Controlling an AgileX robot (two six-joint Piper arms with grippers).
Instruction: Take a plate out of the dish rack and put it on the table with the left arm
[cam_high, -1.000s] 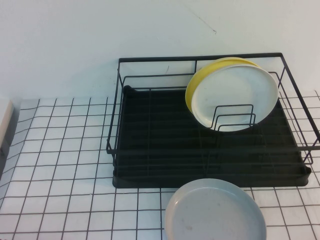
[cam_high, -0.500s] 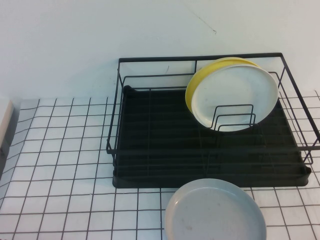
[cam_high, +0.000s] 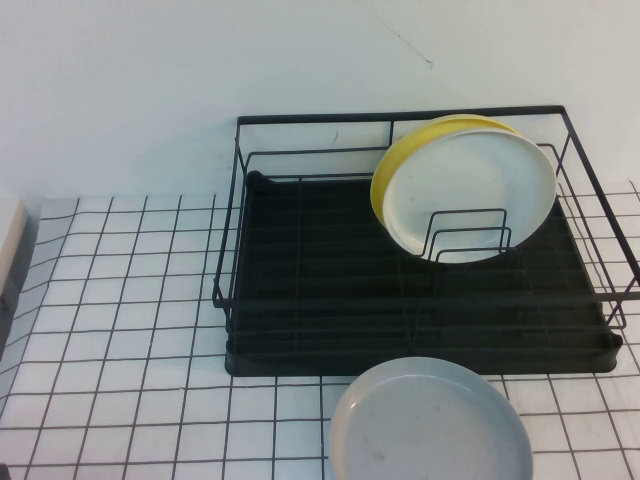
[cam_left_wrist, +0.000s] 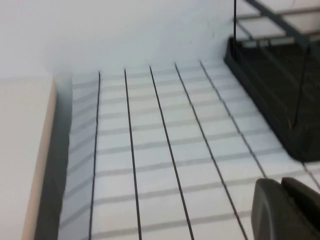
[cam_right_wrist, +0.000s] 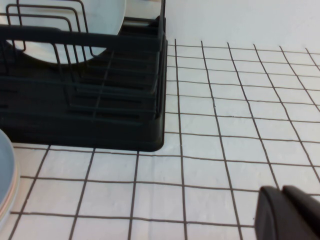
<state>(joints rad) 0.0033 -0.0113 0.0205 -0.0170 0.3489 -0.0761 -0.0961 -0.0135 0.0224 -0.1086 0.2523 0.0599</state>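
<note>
The white plate (cam_high: 470, 190) stands upright in the wire dividers at the right of the black dish rack (cam_high: 300, 250), leaning against a yellow plate (cam_high: 415, 142) behind it. Neither arm shows in the high view. In the left wrist view my left gripper (cam_left_wrist: 281, 182) is shut and empty, low over the grid table (cam_left_wrist: 150, 150), left of the rack's corner (cam_left_wrist: 270, 75). In the right wrist view my right gripper (cam_right_wrist: 282, 189) is shut and empty over the table, right of the rack (cam_right_wrist: 100, 100); the white plate's lower part (cam_right_wrist: 65, 30) shows there.
A pale grey-blue plate (cam_high: 430, 425) lies flat on the table just in front of the rack; its edge shows in the right wrist view (cam_right_wrist: 5, 175). A pale box (cam_left_wrist: 25, 150) sits at the table's left edge (cam_high: 8, 240). Open grid table lies left of the rack (cam_high: 120, 330).
A small dark shape has come in at the bottom left corner of the high view. The plates and the rack have not moved.
</note>
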